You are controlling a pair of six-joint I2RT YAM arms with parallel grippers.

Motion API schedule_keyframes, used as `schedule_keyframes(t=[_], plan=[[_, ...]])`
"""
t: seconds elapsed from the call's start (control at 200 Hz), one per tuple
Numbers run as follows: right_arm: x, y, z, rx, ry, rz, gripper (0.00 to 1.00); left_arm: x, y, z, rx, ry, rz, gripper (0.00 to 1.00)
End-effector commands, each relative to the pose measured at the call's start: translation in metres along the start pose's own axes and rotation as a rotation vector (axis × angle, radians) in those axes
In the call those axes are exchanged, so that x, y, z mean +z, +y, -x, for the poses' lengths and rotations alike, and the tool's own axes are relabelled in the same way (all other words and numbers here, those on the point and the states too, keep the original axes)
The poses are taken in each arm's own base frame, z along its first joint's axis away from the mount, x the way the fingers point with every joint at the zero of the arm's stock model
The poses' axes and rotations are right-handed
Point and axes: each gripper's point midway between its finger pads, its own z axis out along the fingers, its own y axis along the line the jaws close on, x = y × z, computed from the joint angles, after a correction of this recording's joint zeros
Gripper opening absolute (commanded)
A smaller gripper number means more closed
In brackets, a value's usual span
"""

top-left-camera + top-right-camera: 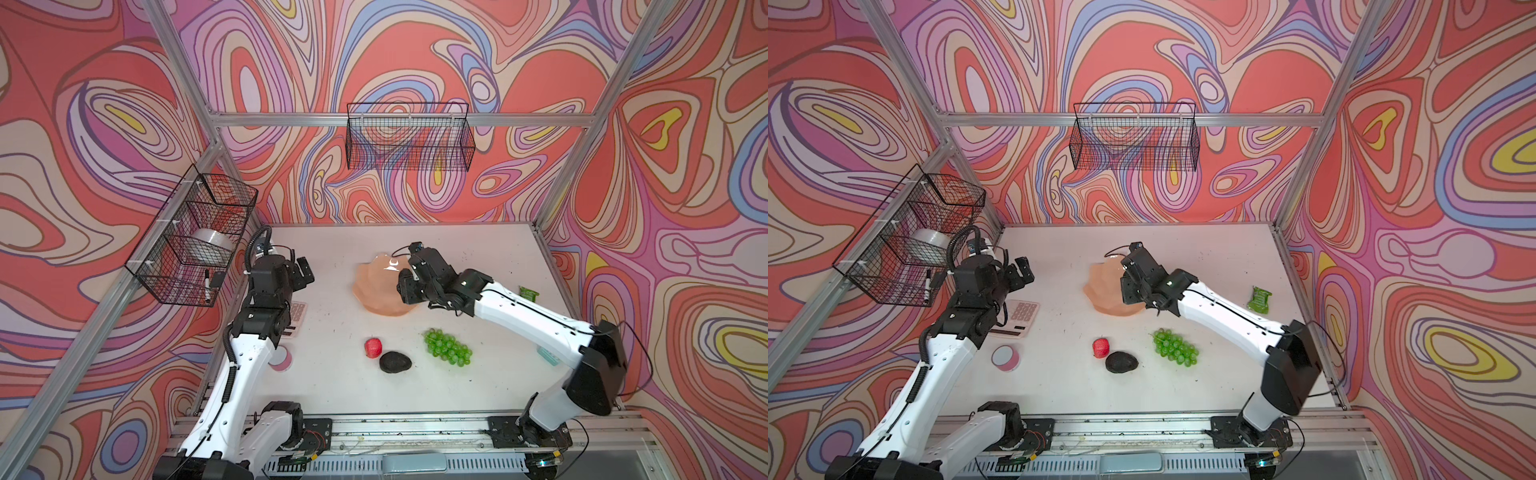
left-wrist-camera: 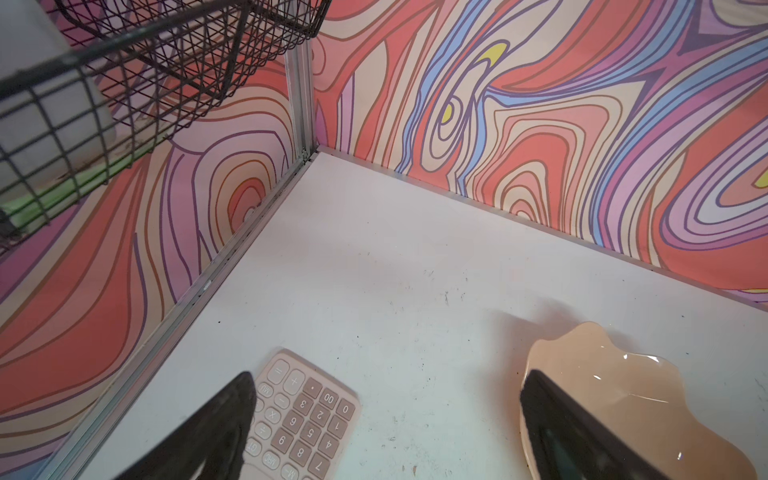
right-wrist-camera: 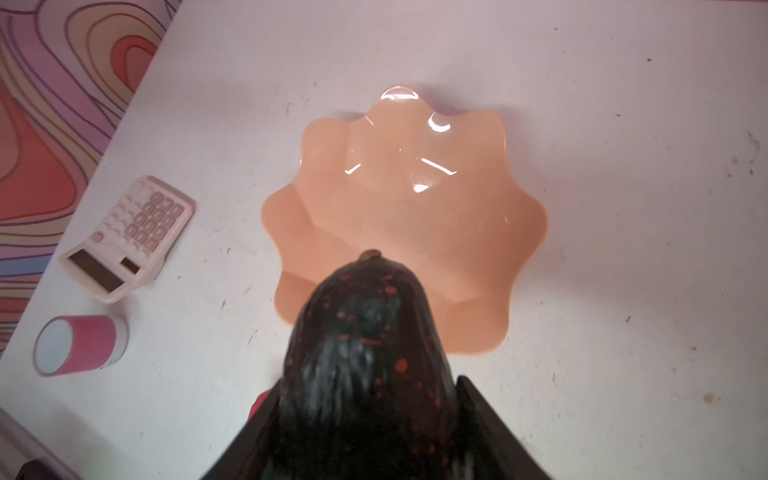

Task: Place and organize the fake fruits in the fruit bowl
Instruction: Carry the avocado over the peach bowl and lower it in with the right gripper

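Right gripper (image 3: 368, 415) clamps avocado (image 3: 365, 332) over fruit bowl (image 3: 519, 232) edge; left gripper (image 2: 388, 380) spread wide near calculator (image 2: 307, 415)

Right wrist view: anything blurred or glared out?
Right wrist view: the dark red-speckled avocado, close to the lens, smears soft at its near end; the glossy peach scalloped bowl is sharp, with white glare streaks. Left wrist view: the black wire basket blurs nearest the lens.

White table (image 1: 332, 386) with bowl (image 1: 374, 286), strawberry (image 1: 372, 347), avocado (image 1: 395, 362), grapes (image 1: 448, 347), calculator (image 1: 1023, 312), tape (image 1: 1005, 357), packet (image 1: 1259, 298).
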Motion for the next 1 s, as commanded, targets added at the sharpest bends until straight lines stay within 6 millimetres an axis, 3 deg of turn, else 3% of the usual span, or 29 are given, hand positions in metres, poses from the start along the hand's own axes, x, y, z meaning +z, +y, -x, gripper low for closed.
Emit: schedule_keyframes(t=[0.0, 0.175, 0.446, 0.741, 0.996], plan=[[0.045, 0.001, 0.013, -0.072, 0.033, 0.017, 0.48, -0.002, 0.008, -0.006, -0.029, 0.011, 0.028, 1.00], [0.097, -0.013, 0.018, -0.084, 0.078, -0.023, 0.47, -0.002, 0.004, -0.008, -0.046, 0.018, 0.005, 1.00], [0.146, -0.028, 0.001, -0.083, 0.132, -0.072, 0.47, 0.000, 0.003, -0.012, -0.038, 0.033, -0.001, 1.00], [0.177, -0.035, -0.013, -0.087, 0.162, -0.099, 0.47, 0.004, 0.000, -0.016, -0.037, 0.060, -0.012, 1.00], [0.189, -0.038, -0.025, -0.077, 0.185, -0.107, 0.51, 0.004, 0.000, -0.017, -0.038, 0.063, -0.010, 1.00]])
